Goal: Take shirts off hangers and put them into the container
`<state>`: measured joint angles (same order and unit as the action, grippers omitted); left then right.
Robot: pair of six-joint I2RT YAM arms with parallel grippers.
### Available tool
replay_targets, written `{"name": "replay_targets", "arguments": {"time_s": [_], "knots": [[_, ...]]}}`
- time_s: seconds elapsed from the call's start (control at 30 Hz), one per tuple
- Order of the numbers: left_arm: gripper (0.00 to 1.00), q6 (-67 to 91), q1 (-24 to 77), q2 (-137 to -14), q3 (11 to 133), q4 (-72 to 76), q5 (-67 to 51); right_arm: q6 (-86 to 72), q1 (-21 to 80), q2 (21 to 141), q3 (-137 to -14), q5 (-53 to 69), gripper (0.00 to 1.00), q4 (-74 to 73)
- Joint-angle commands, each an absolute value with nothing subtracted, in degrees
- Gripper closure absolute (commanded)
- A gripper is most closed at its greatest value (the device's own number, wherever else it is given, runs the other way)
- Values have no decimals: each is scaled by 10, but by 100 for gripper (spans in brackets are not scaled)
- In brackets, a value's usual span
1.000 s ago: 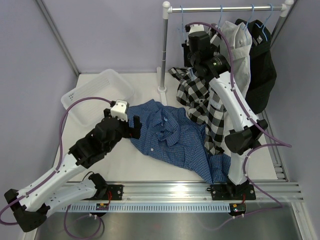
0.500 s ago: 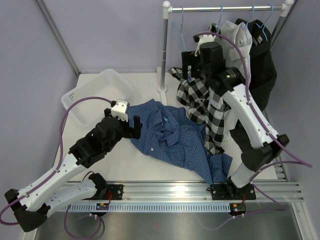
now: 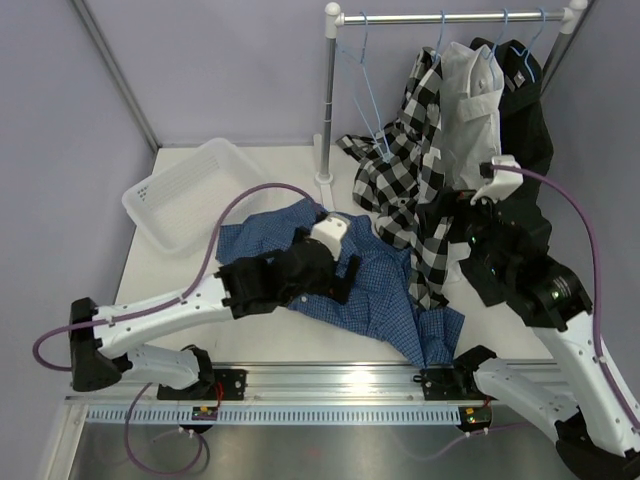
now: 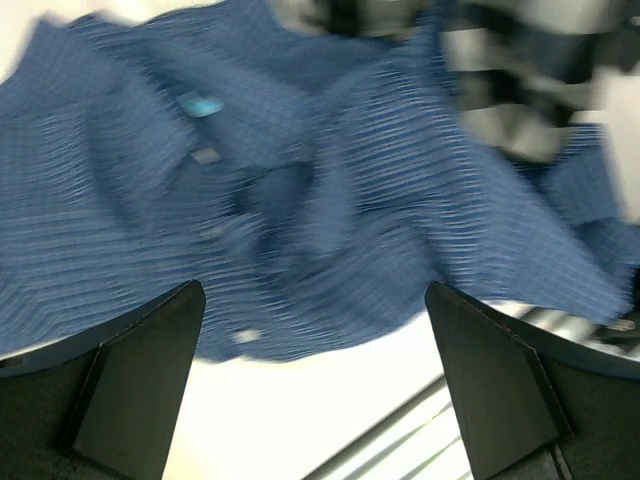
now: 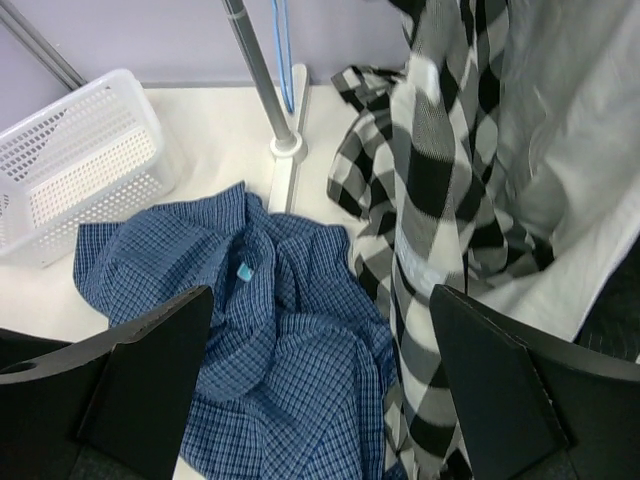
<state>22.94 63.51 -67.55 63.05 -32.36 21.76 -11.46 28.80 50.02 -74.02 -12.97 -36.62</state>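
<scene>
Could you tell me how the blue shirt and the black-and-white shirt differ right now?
The blue shirt has a fine check; the black-and-white shirt has a large, bold one. The blue shirt lies crumpled wholly on the table; the black-and-white shirt hangs from the rack with its lower part spilling onto the table. Both are outside the basket.

Left wrist view smeared by motion: weave and buttons of the blue small-check shirt are left indistinct, and what lies along the top edge cannot be made out. Black shirt is only slightly covered by the white shirt in the top view. White basket is cut off by the left edge in the right wrist view.
</scene>
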Motion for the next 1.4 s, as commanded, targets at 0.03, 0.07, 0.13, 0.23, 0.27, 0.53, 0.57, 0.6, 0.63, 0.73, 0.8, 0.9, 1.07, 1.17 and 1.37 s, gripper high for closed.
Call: {"name": "replay_targets", "arguments": {"time_s": [0.03, 0.07, 0.13, 0.23, 0.27, 0.53, 0.57, 0.6, 0.63, 0.73, 0.8, 0.9, 1.07, 1.17, 1.37], "knots": [[1, 322, 730, -785, 741, -322, 283, -165, 287, 434, -670, -144, 1, -341], [1, 335, 743, -810, 758, -322, 292, -169, 287, 424, -661, -147, 1, -341], [1, 341, 776, -885, 793, -321, 306, -175, 287, 399, -640, -154, 1, -345], [1, 348, 804, -968, 856, -321, 308, -178, 287, 373, -621, -163, 1, -351], [1, 354, 810, -985, 877, -321, 310, -180, 287, 367, -618, -167, 1, -352], [1, 397, 847, -1084, 934, -319, 321, -195, 287, 334, -609, -242, 1, -384], [1, 405, 850, -1098, 938, -318, 325, -196, 287, 332, -608, -243, 0, -385], [1, 410, 851, -1104, 943, -317, 331, -199, 287, 329, -606, -244, 1, -386], [1, 413, 851, -1110, 945, -317, 334, -200, 287, 326, -606, -243, 1, -385], [2, 422, 851, -1137, 945, -317, 342, -201, 287, 321, -605, -242, 1, -385], [4, 426, 851, -1152, 941, -318, 349, -200, 287, 319, -606, -243, 1, -388], [10, 432, 850, -1161, 927, -319, 367, -202, 287, 317, -606, -240, 0, -391], [24, 445, 844, -1175, 903, -320, 374, -207, 287, 318, -604, -231, 1, -388], [40, 456, 836, -1172, 881, -319, 375, -209, 287, 319, -604, -223, 1, -385], [71, 468, 826, -1155, 843, -319, 378, -210, 287, 319, -602, -215, 1, -378]]}}
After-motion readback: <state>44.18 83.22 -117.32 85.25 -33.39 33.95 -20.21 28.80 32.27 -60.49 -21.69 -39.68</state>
